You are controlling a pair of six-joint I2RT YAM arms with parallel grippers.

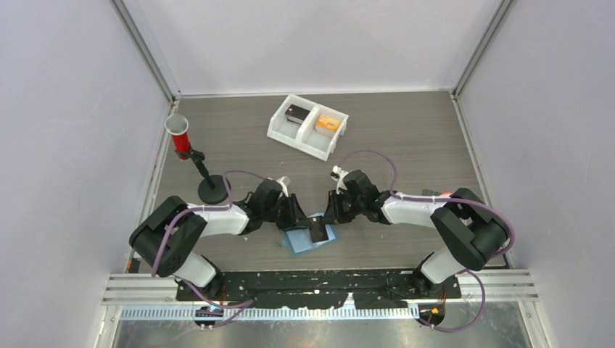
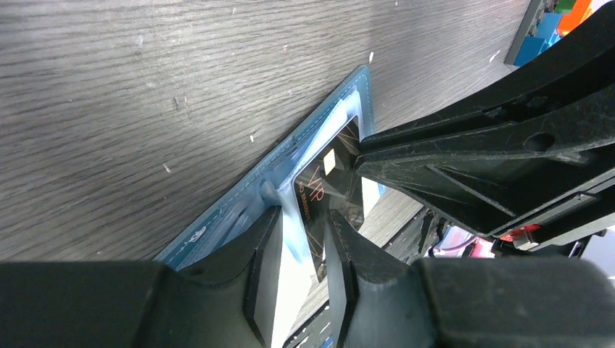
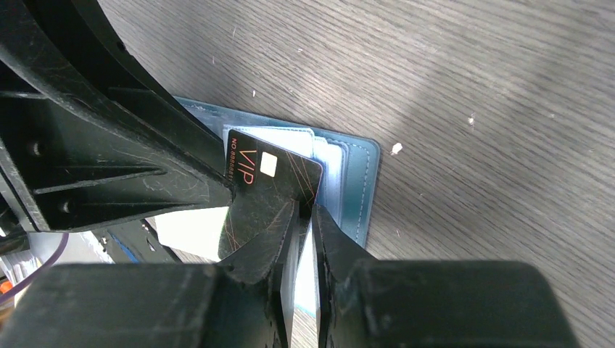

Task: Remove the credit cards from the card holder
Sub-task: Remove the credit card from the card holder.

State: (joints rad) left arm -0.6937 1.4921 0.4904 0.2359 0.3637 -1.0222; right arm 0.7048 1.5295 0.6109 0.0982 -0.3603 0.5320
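Right end effector (image 3: 304, 212) pinches the edge of a stiff, slick credit card (image 3: 267, 181); left end effector (image 2: 301, 228) straddles the card holder (image 2: 236, 214), grip unclear.

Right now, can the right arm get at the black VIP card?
Probably yes. The right end effector sits at the VIP card and seems to pinch its edge. The card pokes out of the blue card holder, and nothing lies between them.
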